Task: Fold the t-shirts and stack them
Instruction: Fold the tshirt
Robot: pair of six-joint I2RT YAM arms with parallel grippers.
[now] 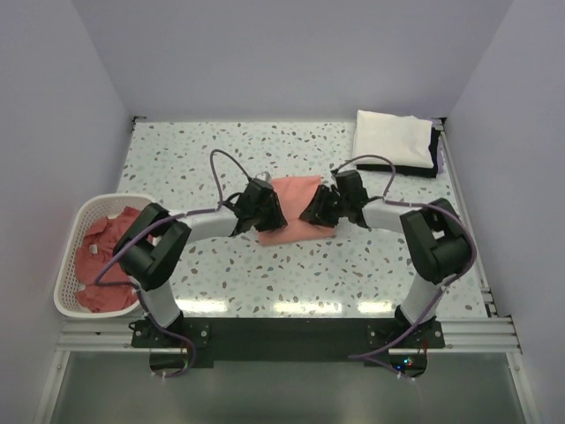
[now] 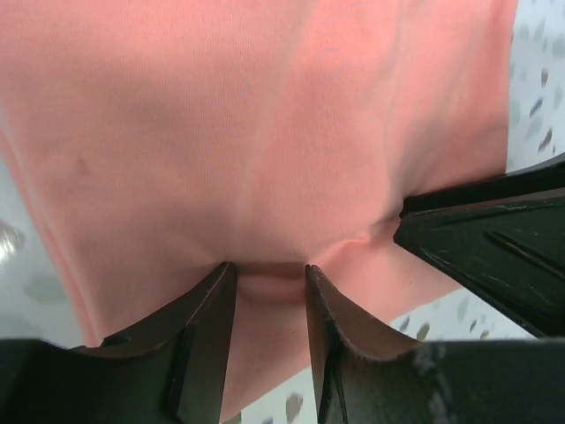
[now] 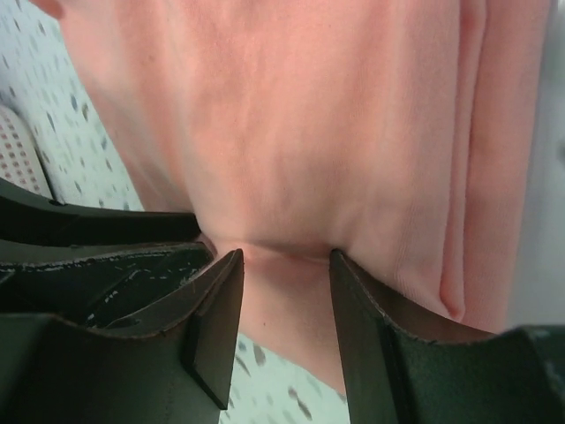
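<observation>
Field notes, one moment:

Your folded t-shirt lay flat near the middle of the speckled table; it was plain salmon-pink and sat between your two arms; both grippers were down on it, one at each side, with pink cloth showing between them in the top view.

Your left gripper was part open and pressed on that cloth; the cloth filled the gap between its two dark fingers and creases ran out from there; the tip of the other gripper showed at the right of that wrist view, also pressed into the shirt.

Your right gripper was likewise part open and pressed on the same shirt; a folded edge of stacked layers ran down the right of its wrist view.

The heaped t-shirts lay crumpled in the white lattice basket at the table's left edge, beside your left arm; a small white patch sat on the heap, possibly a neck label, too small to read.

A white cloth pile sat at the far right corner, on something black.
</observation>
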